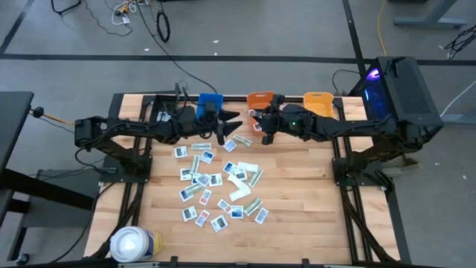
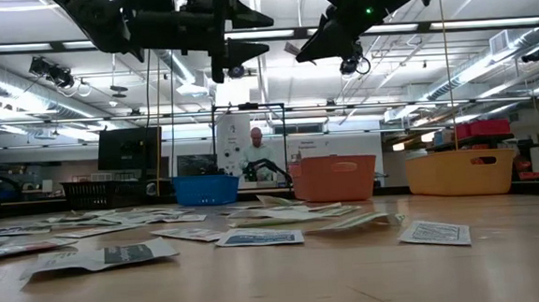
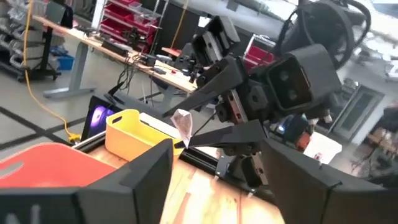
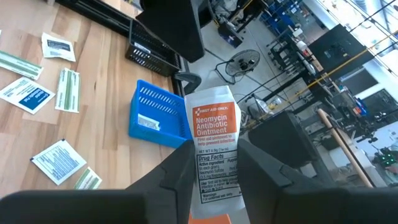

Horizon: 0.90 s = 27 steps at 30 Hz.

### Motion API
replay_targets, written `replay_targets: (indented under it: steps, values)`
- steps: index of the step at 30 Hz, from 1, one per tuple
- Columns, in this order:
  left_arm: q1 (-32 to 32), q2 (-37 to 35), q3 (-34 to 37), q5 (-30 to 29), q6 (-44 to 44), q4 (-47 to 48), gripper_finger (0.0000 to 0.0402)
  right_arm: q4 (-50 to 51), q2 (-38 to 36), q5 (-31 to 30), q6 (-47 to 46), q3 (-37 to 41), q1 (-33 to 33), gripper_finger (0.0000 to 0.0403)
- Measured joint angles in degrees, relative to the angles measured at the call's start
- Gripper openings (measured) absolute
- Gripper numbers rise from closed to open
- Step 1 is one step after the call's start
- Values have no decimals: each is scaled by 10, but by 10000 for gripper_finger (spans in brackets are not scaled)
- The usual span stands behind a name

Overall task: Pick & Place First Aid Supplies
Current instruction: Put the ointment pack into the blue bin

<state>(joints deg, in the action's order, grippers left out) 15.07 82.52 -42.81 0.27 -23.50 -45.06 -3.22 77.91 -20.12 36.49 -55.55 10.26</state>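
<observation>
Right wrist view: right hand (image 4: 214, 180) clamps an ointment packet (image 4: 214, 146) above the orange bin; left hand (image 1: 232, 126) apart.

Four plastic bins stand in a row along the wooden tabletop's (image 1: 297, 223) far edge: black bin leftmost, then blue bin and orange bin (image 1: 259, 99), yellow bin (image 1: 318, 101) rightmost. Small flat packets (image 1: 216, 186) lie scattered mid-table. A large white roll (image 1: 131, 243) sits at the near left corner.

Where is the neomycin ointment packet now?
The neomycin ointment packet is pinched in the right tool, raised above the table's far edge, over the orange bin.
</observation>
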Motion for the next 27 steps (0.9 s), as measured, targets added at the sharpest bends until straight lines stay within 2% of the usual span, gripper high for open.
replay_targets:
  steps: [2,5,10,13,20,27]
  values:
    - [0,0,-4,-3,-5,8,276,-1,0,0,0,0,0,116]
    - [-2,1,-43,-5,14,76,295,-1,0,0,4,0,0,116]
    - [4,1,-130,-9,57,242,300,-5,0,0,7,0,0,116]
    - [15,1,-157,-20,57,294,300,-5,0,0,8,0,0,116]
    - [29,9,-167,-18,4,310,300,-6,0,0,17,0,0,116]
    - [6,45,-167,-13,-22,300,298,-6,0,-13,17,0,0,116]
